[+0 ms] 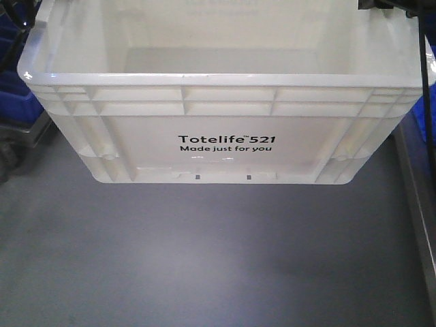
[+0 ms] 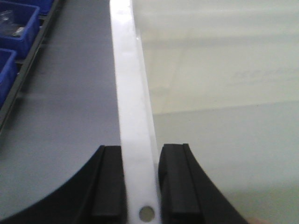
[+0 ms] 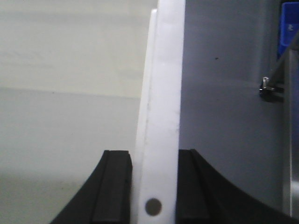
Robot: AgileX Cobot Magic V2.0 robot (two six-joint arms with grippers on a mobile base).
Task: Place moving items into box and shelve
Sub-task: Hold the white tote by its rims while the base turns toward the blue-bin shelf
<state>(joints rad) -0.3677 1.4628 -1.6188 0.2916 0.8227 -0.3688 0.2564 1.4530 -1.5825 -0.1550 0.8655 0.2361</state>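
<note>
A white plastic box point(image 1: 225, 136) marked "Totelife 521" fills the top of the front view, open side up. It casts a soft shadow on the grey surface point(image 1: 204, 259). No items show in the part of its inside that I see. My left gripper point(image 2: 139, 186) is shut on the box's left rim point(image 2: 133, 107), with one black pad on each side of it. My right gripper point(image 3: 154, 186) is shut on the box's right rim point(image 3: 161, 93) in the same way. In the front view parts of both grippers show at the top corners.
Blue bins point(image 2: 14, 32) stand to the left of the box, and they also show at the left edge of the front view point(image 1: 13, 88). A blue bin point(image 3: 289, 28) and a metal rail point(image 1: 417, 197) stand on the right.
</note>
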